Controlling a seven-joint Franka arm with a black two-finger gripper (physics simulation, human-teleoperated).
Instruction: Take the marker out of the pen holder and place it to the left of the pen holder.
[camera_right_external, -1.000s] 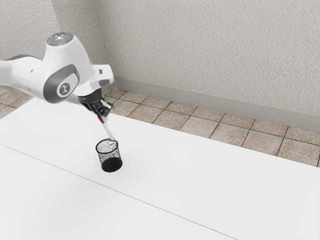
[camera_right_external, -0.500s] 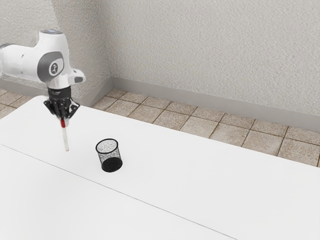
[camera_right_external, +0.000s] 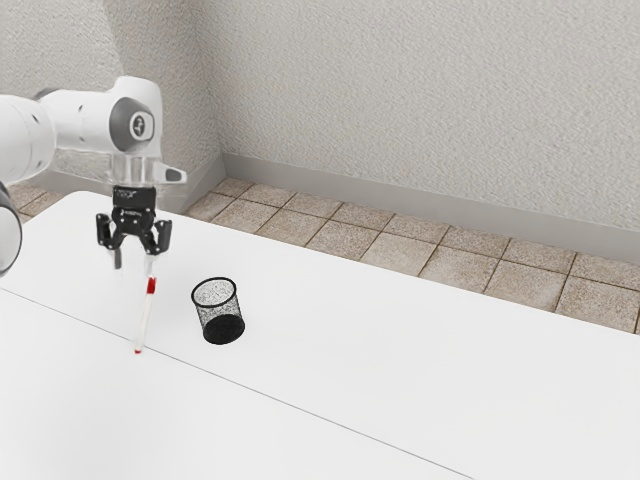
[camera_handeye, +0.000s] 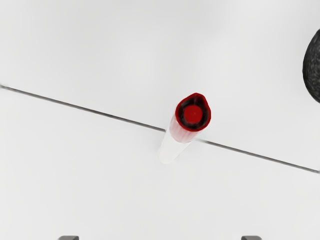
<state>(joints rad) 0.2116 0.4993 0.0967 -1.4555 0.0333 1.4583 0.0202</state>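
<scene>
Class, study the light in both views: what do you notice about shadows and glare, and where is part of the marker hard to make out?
Exterior view: even light on the white table, no clear shadow by the holder. Wrist view: soft glow on the table, no harsh glare; the marker's pale barrel nearly blends into the tabletop.

Spread-fingered hand (camera_right_external: 134, 262) above tilted marker (camera_right_external: 145, 316), black pen holder (camera_right_external: 223, 328), white table (camera_right_external: 400, 350)

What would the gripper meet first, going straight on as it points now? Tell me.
Probably the red end of the marker, just below my open gripper; depth is unclear, so I might pass beside it and meet the white tabletop instead.
</scene>
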